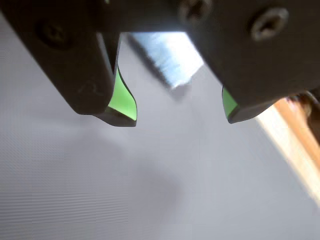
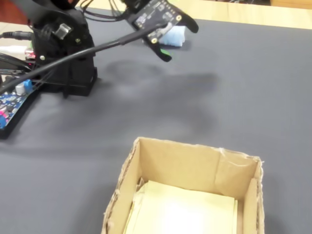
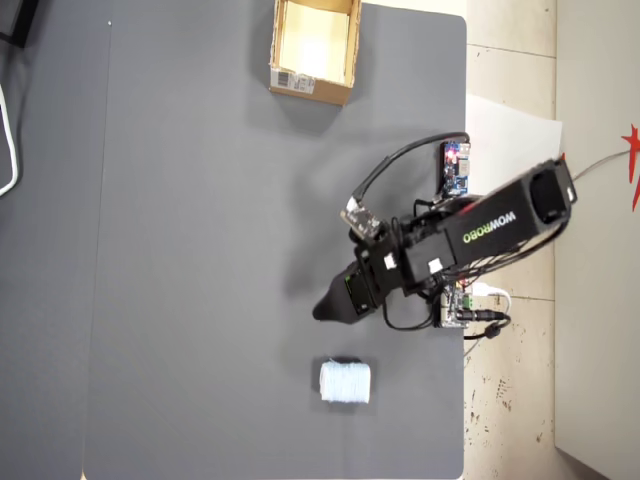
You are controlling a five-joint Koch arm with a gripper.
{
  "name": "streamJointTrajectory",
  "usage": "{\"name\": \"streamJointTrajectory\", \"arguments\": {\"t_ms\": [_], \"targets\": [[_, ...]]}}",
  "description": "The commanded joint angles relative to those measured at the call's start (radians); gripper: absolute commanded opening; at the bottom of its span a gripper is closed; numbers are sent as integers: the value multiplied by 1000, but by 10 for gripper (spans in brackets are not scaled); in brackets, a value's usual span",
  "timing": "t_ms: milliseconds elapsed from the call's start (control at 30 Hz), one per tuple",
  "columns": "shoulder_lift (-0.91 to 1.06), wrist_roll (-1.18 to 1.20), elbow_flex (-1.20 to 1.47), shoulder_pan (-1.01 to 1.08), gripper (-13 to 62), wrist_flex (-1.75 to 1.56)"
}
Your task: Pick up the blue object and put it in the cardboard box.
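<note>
The blue object (image 3: 345, 382), a pale ribbed roll, lies on the dark grey mat near the lower edge of the overhead view. There my gripper (image 3: 325, 312) hovers a short way above it in the picture, pointing left, not touching it. In the wrist view the gripper (image 1: 177, 117) is open, its green pads wide apart with nothing between them, and the blue object (image 1: 167, 57) shows blurred beyond the gap. In the fixed view the gripper (image 2: 179, 41) hangs in front of the blue object (image 2: 175, 35). The cardboard box (image 3: 300, 85) stands open far across the mat, close to the fixed camera (image 2: 195, 151).
The arm's black base (image 2: 68, 53) with cables and a small blue circuit board (image 2: 9, 100) sit at the mat's edge. A pale wooden strip (image 1: 295, 125) runs along the mat's border. In the overhead view the mat ends at the right (image 3: 465, 100), with floor beyond.
</note>
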Motion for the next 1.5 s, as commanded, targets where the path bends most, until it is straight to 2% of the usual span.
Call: {"name": "streamJointTrajectory", "arguments": {"t_ms": [0, 167, 200, 467, 600, 767, 1233, 1467], "targets": [[-14, 117, -100, -25, 337, 2], [-117, 201, -262, -89, 337, 86], [-161, 305, -310, -112, 338, 123], [-227, 574, -376, -190, 340, 149], [-341, 555, -463, -336, 342, 175], [-383, 554, -465, -393, 342, 176], [-540, 574, -387, -416, 335, 147], [-615, 650, -380, -405, 294, 167]]}}
